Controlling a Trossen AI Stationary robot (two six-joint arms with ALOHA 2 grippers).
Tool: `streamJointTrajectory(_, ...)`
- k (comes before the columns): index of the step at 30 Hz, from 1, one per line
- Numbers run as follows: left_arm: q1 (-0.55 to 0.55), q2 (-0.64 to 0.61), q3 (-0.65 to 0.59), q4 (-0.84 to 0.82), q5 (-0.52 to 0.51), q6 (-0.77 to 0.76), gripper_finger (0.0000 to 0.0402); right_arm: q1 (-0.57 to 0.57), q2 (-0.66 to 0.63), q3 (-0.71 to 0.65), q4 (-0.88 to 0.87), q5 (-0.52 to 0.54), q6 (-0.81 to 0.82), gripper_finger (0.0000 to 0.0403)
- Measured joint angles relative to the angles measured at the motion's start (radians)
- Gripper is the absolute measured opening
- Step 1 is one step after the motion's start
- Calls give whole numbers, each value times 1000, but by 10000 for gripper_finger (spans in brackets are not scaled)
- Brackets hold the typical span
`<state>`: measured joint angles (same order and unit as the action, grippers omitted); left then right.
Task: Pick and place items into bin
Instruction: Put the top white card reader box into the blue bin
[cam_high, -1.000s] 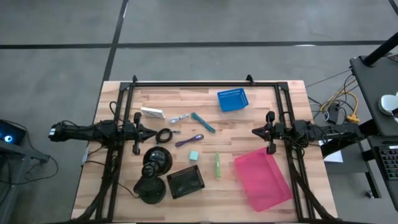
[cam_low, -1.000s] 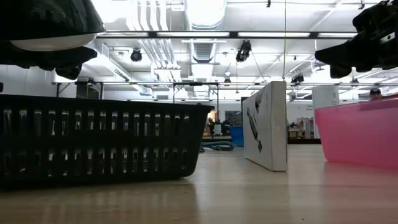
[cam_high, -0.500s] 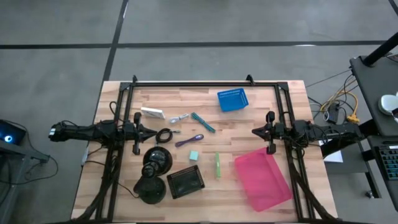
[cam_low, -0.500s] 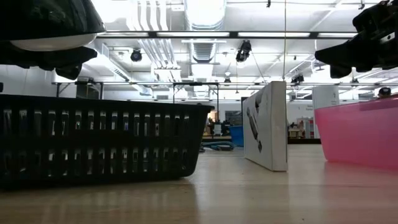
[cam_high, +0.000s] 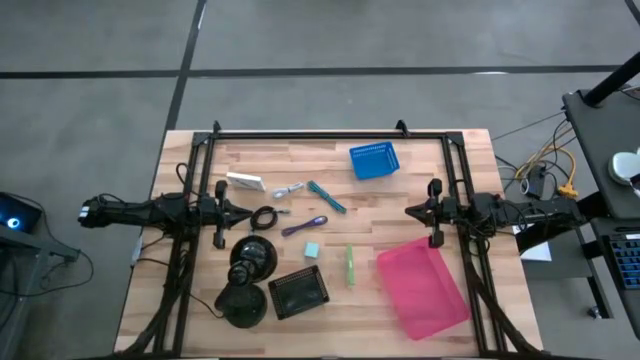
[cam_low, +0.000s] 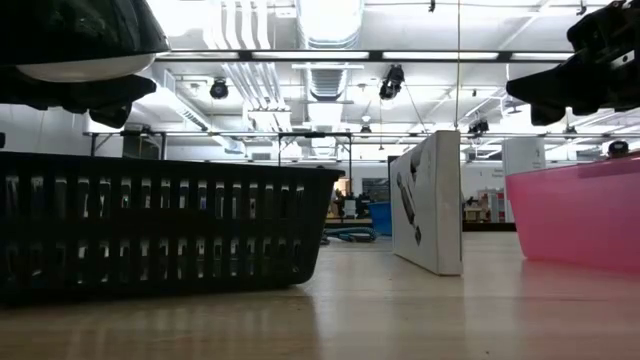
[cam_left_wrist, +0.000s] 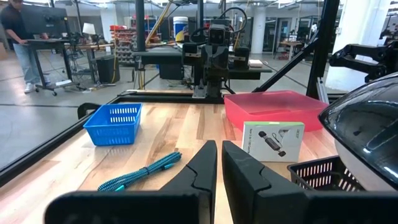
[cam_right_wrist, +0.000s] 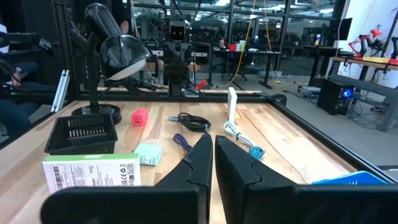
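The items lie in the table's left middle: a white packet (cam_high: 245, 181), a teal cord (cam_high: 327, 196), a coiled black cable (cam_high: 264, 217), a purple pen (cam_high: 305, 226), a pale teal cube (cam_high: 312, 250) and a green stick (cam_high: 350, 265). The pink bin (cam_high: 422, 287) stands at the near right. My left gripper (cam_high: 249, 210) hangs level at the left side, shut, just left of the cable. At the right side my right gripper (cam_high: 407, 211) is shut and points level toward the items. In the wrist views the left gripper (cam_left_wrist: 219, 155) and right gripper (cam_right_wrist: 212, 150) hold nothing.
A blue basket (cam_high: 373, 160) sits at the far middle. Near the front left stand a black basket (cam_high: 299, 292) and a black desk lamp (cam_high: 250, 258), (cam_high: 243, 303). A black frame (cam_high: 320, 134) runs round the table's far and side edges.
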<state>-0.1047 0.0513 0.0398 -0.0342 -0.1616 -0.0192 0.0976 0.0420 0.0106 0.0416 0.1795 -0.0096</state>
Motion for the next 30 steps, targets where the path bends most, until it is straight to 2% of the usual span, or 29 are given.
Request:
streamJointTrajectory(13,0,0,0,2,0,6,10,0,0,0,127,4,-202,9)
streamJointTrajectory(18,0,0,0,3,-9,101,10,0,0,0,135,5,-208,9)
streamJointTrajectory(24,0,1,0,13,-130,105,17,0,0,0,153,7,-211,9)
streamJointTrajectory(27,0,0,0,18,-139,105,35,0,0,0,179,7,-209,9)
streamJointTrajectory(30,0,1,-1,73,-248,80,66,0,0,0,212,7,-162,9)
